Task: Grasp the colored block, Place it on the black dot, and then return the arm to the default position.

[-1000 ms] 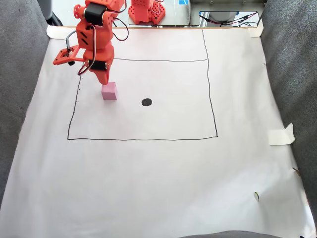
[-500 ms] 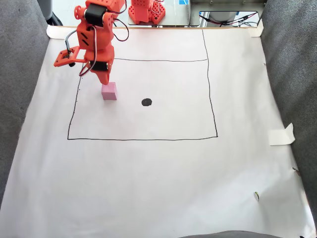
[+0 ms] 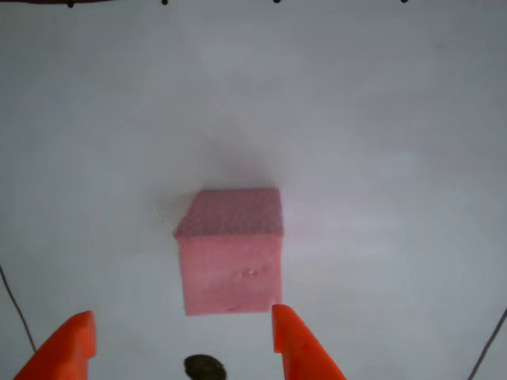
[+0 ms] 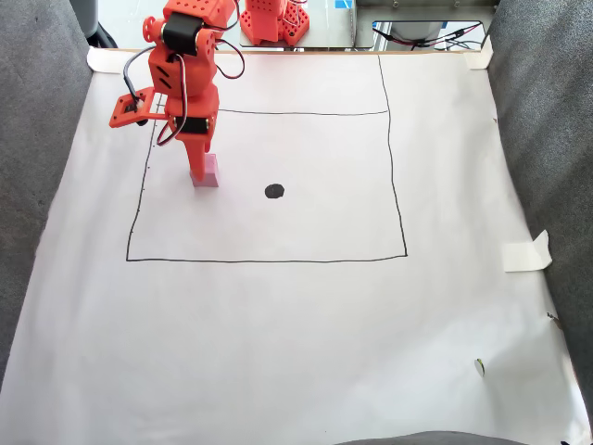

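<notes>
A: Zero of three steps done, as far as I can judge. The colored block [image 4: 206, 173] sits on the white paper [image 4: 296, 324], inside the drawn rectangle [image 4: 269, 260] near its left line in the fixed view. Well apart from the black dot [image 4: 274, 191].

B: Tool state?

A: The tool [image 3: 178, 348] is open. In the other view two orange fingertips [image 3: 295, 342] show at the bottom edge, spread about as wide as the block [image 3: 230, 251] or a bit wider. Nothing is between them. The block lies just beyond the tips and looks untouched.

B: Block orientation?

A: Smooth, paler pink face up, rough darker face on the side. Slightly rotated against the fingers, not by much.

B: And the arm?

A: The arm [image 4: 181, 79] is pitched down right over the block in the fixed view, with the tool tip at or just above the block's near top edge. Can't tell contact from that angle.

B: So what's left?

A: Everything, I think: straddle the block, close, carry it right to the dot, release, go home. The dark oval [image 3: 204, 366] between the fingertips in the other view is probably the dot, partly cut off by the frame.

B: Risk?

A: The gap is tight against the block's width, so a fingertip could land on top or nudge the foam.
</notes>
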